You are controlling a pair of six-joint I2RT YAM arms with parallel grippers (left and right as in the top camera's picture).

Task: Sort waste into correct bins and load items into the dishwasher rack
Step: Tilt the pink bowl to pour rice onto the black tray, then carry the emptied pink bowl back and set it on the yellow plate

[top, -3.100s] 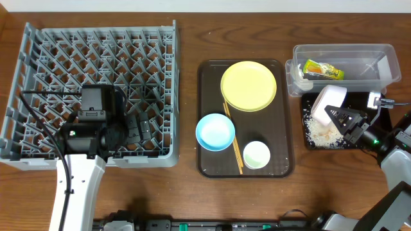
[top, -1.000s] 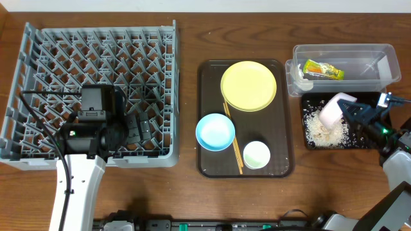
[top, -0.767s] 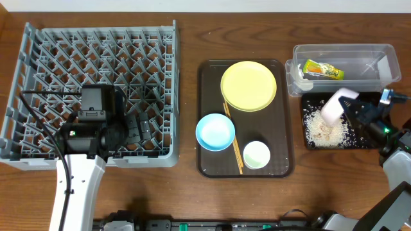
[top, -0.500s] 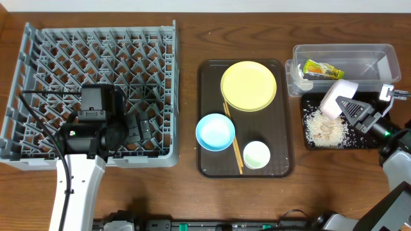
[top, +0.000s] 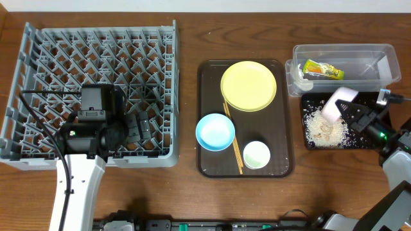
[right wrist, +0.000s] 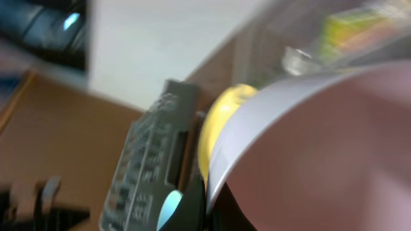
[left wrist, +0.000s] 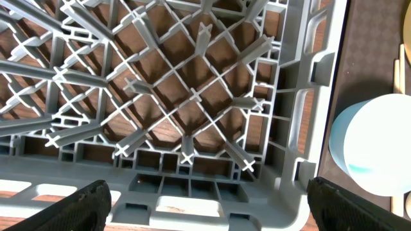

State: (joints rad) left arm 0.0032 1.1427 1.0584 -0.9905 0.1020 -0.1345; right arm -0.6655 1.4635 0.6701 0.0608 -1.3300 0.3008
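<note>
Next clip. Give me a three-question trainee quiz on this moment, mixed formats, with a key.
1. True or false: the snack wrapper lies inside the clear box.
2. Multiple choice: over the black tray and its rice grains, the right gripper holds the white bowl: A) tipped on its side; B) flat and upright; C) not at all, as the gripper is empty.
3. Fill in: the left gripper hangs open above the ____.

Key: 1 true; 2 A; 3 dishwasher rack.
</note>
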